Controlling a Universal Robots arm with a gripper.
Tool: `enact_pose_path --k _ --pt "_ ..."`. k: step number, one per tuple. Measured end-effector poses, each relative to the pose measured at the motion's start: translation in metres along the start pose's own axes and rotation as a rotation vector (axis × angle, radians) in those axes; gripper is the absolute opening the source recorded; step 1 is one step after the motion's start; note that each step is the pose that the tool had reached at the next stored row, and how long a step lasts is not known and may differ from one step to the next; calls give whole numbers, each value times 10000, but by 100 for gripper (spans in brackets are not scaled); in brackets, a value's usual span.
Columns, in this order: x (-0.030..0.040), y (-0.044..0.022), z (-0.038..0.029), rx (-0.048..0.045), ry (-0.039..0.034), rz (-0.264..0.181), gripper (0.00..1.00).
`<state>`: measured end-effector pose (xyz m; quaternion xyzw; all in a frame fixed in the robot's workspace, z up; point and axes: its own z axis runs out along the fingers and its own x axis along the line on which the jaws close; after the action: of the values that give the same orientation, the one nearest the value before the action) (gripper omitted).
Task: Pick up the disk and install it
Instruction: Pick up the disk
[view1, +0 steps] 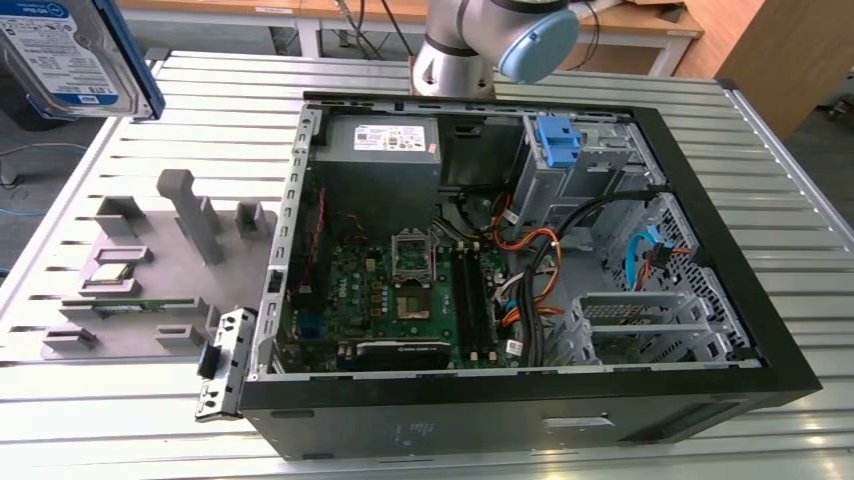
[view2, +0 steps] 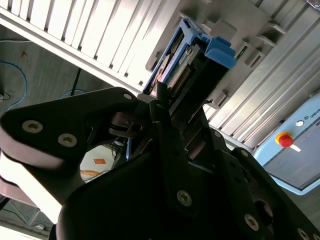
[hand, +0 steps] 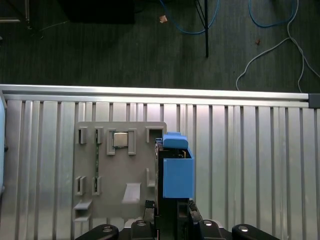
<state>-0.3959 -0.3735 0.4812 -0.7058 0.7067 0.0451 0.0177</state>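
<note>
The disk (view1: 70, 50) hangs high in the upper corner on the exterior view's left, well above the slatted table (view1: 787, 160) and off to one side of the open computer case (view1: 534, 405). The gripper (hand: 172, 217) is closed on it. In both wrist views the black fingers (view2: 161, 107) pinch the drive at one end, so that it sticks out edge-on beyond them. One blue side rail (hand: 178, 177) faces the first wrist view's camera.

Held by the end like that, the rails and the far edge stay free, which I take to be the point, since those are the parts that would have to meet a bay. The grey holder plate (hand: 125, 170) lies on the table beneath the drive, with a small square chip (hand: 120, 139) sitting in another of its slots. The disk is apart from it and clear of its upright posts.

The case lies on its side with the panel off, so its inside is reachable from above. A bare blue bracket (view1: 558, 135) sits in its far corner, near the base of the arm (view1: 461, 40). The disk is not yet installed.
</note>
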Motion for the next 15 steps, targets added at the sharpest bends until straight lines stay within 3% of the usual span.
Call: enact_pose_path --k 15 --pt "0 -82 -3 -1 0 0 35"
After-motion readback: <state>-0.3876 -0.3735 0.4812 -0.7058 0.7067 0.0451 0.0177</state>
